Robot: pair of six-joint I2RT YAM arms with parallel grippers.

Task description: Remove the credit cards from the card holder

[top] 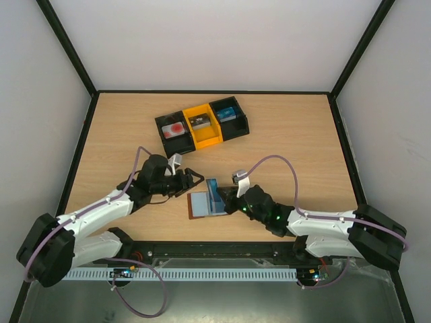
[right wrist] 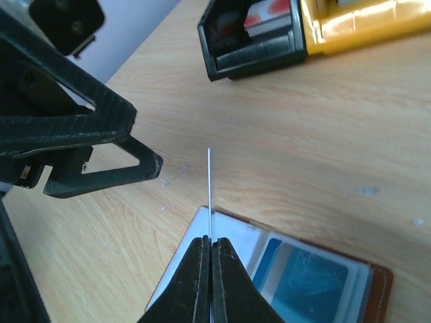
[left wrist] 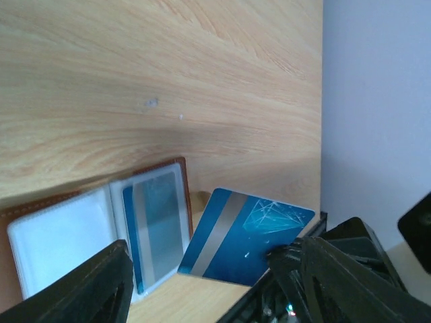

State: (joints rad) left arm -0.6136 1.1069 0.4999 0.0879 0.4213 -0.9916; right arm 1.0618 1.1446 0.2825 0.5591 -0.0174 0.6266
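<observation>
My right end effector (right wrist: 210, 242) is clenched on a blue credit card (left wrist: 246, 235), held on edge over the open card holder (top: 199, 206) at the near middle of the tabletop (top: 289, 141). My left end effector (top: 191, 180) is released, fingers spread, just left of the card.

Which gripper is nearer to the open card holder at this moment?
Right. The right gripper hangs over the card holder at its edge, shut on a blue card standing on edge. The left gripper stands open just beyond its far left corner, apart from it.
</observation>
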